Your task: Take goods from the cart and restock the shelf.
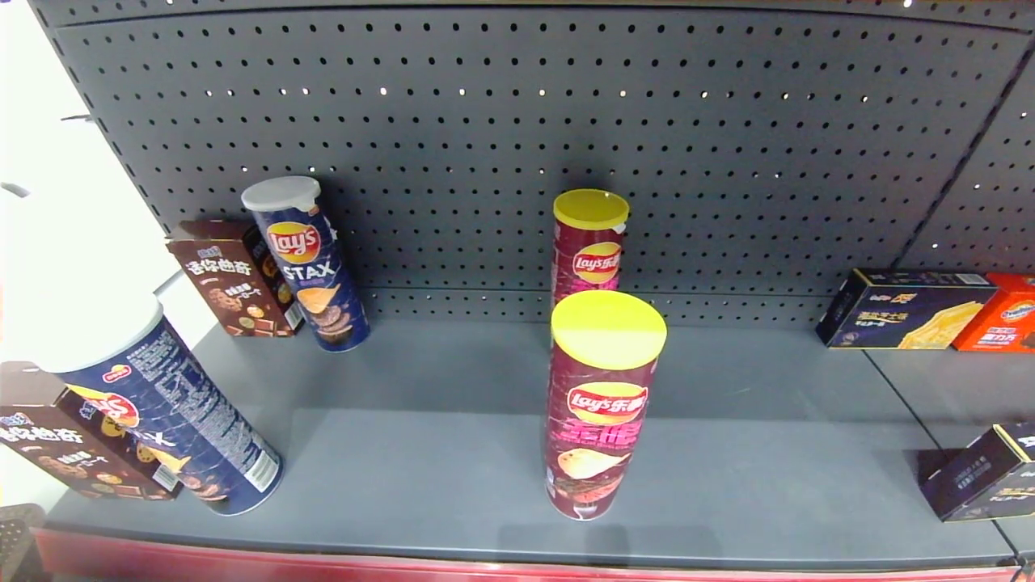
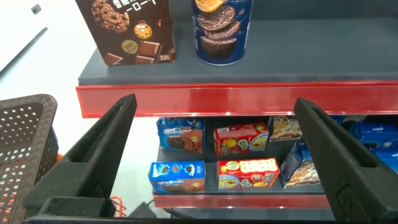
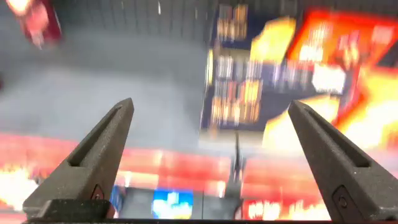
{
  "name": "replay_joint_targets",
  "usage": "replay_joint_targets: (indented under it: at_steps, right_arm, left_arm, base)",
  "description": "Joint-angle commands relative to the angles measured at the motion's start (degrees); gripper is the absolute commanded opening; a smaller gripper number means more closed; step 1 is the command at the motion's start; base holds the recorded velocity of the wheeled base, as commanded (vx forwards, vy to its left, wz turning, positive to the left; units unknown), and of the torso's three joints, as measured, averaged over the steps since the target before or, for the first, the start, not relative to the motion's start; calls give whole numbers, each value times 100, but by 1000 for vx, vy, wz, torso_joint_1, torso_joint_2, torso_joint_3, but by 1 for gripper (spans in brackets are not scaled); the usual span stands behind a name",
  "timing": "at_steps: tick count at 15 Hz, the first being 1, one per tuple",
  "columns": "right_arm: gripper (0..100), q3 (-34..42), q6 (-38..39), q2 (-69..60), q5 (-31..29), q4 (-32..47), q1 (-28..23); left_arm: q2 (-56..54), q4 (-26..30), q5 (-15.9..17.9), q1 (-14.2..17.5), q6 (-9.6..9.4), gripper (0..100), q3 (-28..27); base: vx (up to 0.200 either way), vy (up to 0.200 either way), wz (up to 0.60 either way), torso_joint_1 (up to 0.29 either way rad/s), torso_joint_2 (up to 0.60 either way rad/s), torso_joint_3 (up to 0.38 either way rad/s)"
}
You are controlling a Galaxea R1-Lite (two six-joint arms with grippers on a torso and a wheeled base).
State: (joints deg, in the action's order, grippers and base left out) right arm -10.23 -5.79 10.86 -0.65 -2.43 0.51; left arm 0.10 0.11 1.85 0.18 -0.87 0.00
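Note:
Two maroon chip cans with yellow lids stand upright mid-shelf, one in front (image 1: 602, 404) and one behind it (image 1: 589, 242). At the left stand two blue chip cans, one at the back (image 1: 307, 263) and one at the front (image 1: 162, 420), each beside a brown cookie box (image 1: 230, 279). My left gripper (image 2: 214, 102) is open and holds nothing, below the shelf's red front edge (image 2: 236, 96), facing the front cookie box (image 2: 130, 28) and blue can (image 2: 221, 31). My right gripper (image 3: 211, 104) is open and holds nothing, facing a blurred dark blue box (image 3: 249, 93).
At the shelf's right lie a dark blue box (image 1: 906, 311), an orange box (image 1: 999, 315) and a dark box (image 1: 982, 473) near the front. A dark mesh basket (image 2: 25, 143) sits beside the left gripper. A lower shelf (image 2: 242, 200) holds several snack boxes.

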Motion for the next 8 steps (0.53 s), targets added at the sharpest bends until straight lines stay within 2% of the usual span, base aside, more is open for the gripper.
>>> replay_joint_targets:
  at_steps: [1,3,4,8]
  right_arm:
    - [100,935,140,-1077,-94,93,-51]
    - [100,961,219,-1042,-41,23,-42]
    - [100,1023,333,-1077,381,225,-25]
    - [100,1023,526,-1077,284,234,-51]
  left_arm:
    - [8,-2,-10,-1,7,100,0]
    - [8,-11,-10,-1,7,100,0]
    - [8,-2,-10,-1,7,100,0]
    - [8,-11,-18,-1,25,100,0]
  base:
    - [0,0,0,0,0,0]
    - [0,0,0,0,0,0]
    - [0,0,0,0,0,0]
    - [0,0,0,0,0,0]
